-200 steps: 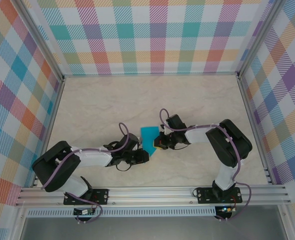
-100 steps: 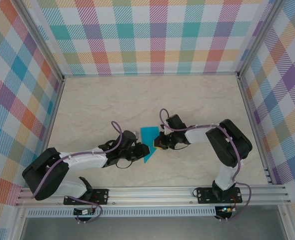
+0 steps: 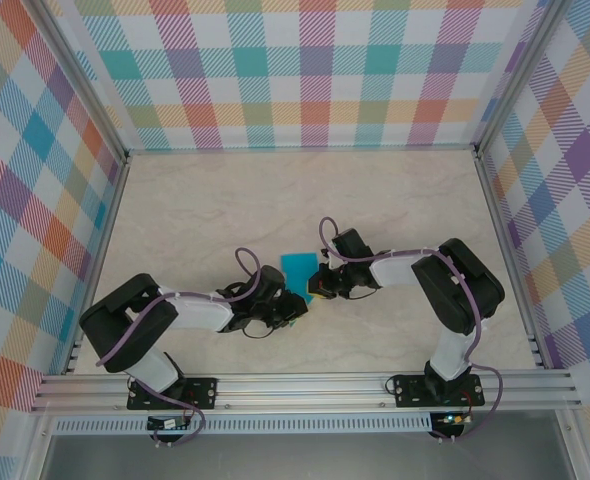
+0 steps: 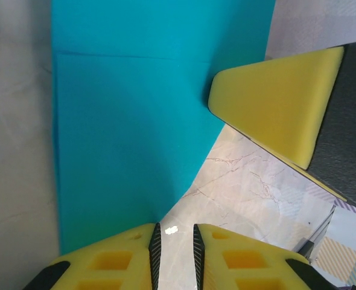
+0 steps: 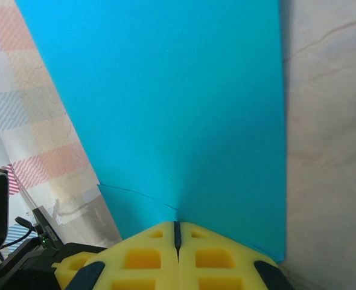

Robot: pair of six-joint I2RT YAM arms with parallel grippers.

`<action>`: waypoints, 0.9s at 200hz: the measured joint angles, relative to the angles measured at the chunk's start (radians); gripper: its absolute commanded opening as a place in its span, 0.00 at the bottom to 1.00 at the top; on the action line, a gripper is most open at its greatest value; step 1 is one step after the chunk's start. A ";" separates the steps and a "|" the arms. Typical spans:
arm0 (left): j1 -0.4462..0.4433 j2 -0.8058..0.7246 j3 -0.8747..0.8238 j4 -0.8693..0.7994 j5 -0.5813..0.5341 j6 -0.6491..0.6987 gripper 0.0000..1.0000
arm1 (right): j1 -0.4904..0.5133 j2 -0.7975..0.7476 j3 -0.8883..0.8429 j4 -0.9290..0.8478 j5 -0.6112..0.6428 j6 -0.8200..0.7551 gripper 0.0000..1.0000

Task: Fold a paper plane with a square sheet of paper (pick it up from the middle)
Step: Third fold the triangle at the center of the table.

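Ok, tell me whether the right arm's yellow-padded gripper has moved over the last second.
No. The right gripper sits at the same spot above the near aluminium rail as before, shut on the teal-blue square sheet of paper.

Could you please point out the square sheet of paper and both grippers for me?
square sheet of paper (image 5: 178,103): right wrist view, middle of its teal face.
left gripper (image 4: 175,231): left wrist view, gap between its fingertips.
right gripper (image 5: 178,228): right wrist view, seam between its fingertips.
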State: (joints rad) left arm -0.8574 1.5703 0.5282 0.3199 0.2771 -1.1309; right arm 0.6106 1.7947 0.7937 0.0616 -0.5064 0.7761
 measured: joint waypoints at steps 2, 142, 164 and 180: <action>0.000 0.000 0.000 -0.001 -0.001 0.000 0.24 | 0.000 0.000 0.000 0.000 0.000 0.000 0.00; -0.011 -0.225 -0.061 -0.189 -0.080 0.010 0.29 | 0.000 0.000 0.002 -0.004 0.000 0.000 0.00; -0.013 -0.230 -0.029 -0.193 -0.075 0.021 0.29 | 0.000 0.000 0.002 -0.004 0.000 0.000 0.00; -0.013 -0.213 -0.002 -0.183 -0.060 0.022 0.29 | 0.000 0.000 0.002 -0.004 0.000 0.000 0.00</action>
State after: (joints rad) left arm -0.8707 1.3575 0.5266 0.1364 0.2169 -1.1088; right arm 0.6106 1.7947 0.7956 0.0574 -0.5060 0.7765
